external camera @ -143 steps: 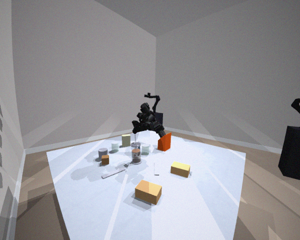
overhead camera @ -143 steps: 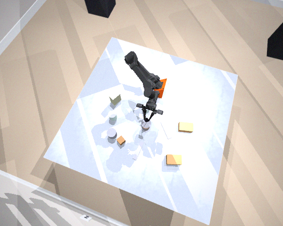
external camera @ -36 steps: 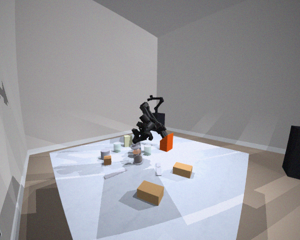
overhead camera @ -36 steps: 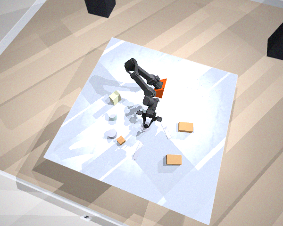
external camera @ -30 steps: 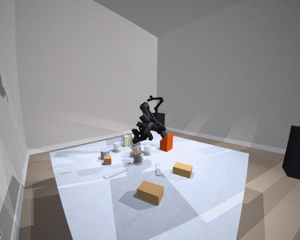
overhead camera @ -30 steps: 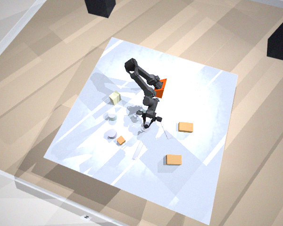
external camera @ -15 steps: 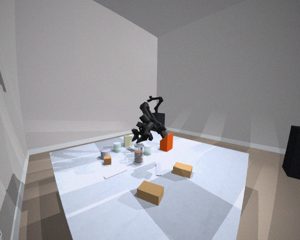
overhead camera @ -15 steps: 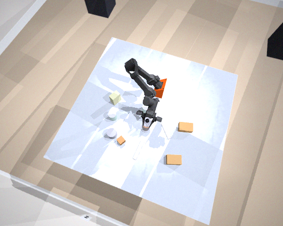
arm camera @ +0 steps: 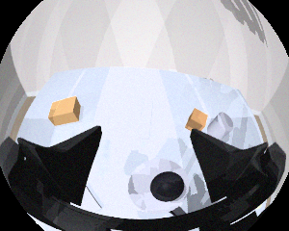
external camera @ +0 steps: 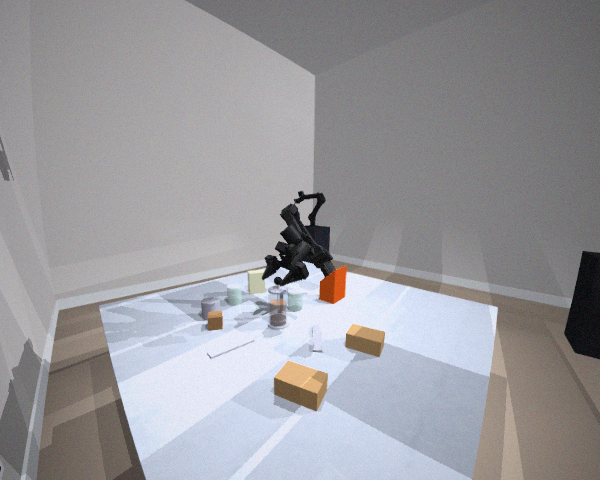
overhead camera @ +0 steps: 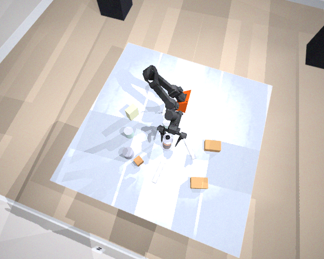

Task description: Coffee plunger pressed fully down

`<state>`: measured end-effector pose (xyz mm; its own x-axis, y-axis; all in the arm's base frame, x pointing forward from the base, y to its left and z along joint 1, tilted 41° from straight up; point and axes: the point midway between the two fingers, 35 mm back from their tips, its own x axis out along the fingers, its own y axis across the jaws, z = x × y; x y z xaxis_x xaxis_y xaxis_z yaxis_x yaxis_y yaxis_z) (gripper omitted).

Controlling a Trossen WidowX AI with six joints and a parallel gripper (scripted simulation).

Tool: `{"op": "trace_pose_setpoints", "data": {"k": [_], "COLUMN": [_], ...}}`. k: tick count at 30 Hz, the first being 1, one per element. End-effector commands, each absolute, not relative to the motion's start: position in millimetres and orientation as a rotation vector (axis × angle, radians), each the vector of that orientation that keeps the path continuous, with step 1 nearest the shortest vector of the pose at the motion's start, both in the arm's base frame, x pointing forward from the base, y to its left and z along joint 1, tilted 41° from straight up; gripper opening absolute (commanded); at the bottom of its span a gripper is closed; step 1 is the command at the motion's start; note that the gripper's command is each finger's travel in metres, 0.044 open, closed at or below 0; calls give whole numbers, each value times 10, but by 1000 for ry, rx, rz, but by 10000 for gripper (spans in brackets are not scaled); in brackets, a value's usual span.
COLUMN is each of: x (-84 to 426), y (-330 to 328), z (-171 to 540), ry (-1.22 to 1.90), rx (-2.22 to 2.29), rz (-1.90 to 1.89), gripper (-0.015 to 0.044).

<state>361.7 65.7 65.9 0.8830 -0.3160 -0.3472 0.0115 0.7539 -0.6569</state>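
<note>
The coffee press [overhead camera: 166, 145] [external camera: 277, 308] [arm camera: 139, 187] stands upright on the table, with clear walls and brown and dark contents. Its round black plunger knob [overhead camera: 167, 137] [external camera: 277, 281] [arm camera: 167, 186] stands just above the lid. How deep the plunger sits inside is hard to tell. My gripper [overhead camera: 168, 143] [external camera: 273, 280] [arm camera: 147, 132] is wide open and empty, its fingers spread to either side of the knob. In the wrist view the knob shows below the fingertips, nearer the right finger, with a gap to both fingers.
A green cup [external camera: 295, 300] stands behind the press. Another green cup [overhead camera: 128, 132], a grey cup [overhead camera: 127, 152], a small orange block [overhead camera: 138, 161] and a yellow block [overhead camera: 132, 112] stand to one side. White bars [overhead camera: 158, 172] [overhead camera: 190, 150] and orange blocks [overhead camera: 212, 145] [overhead camera: 198, 182] lie around.
</note>
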Motion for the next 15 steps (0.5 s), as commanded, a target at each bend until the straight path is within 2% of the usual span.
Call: {"op": "trace_pose_setpoints", "data": {"k": [1,7,15], "x": [3524,3160,3148], "y": [803,975,977], "z": [859,1268,1275], "ry": [454,459,459], "rx": [-688,-686,-686], "rz": [-186,-205,-206], "gripper": [440,440,440]}}
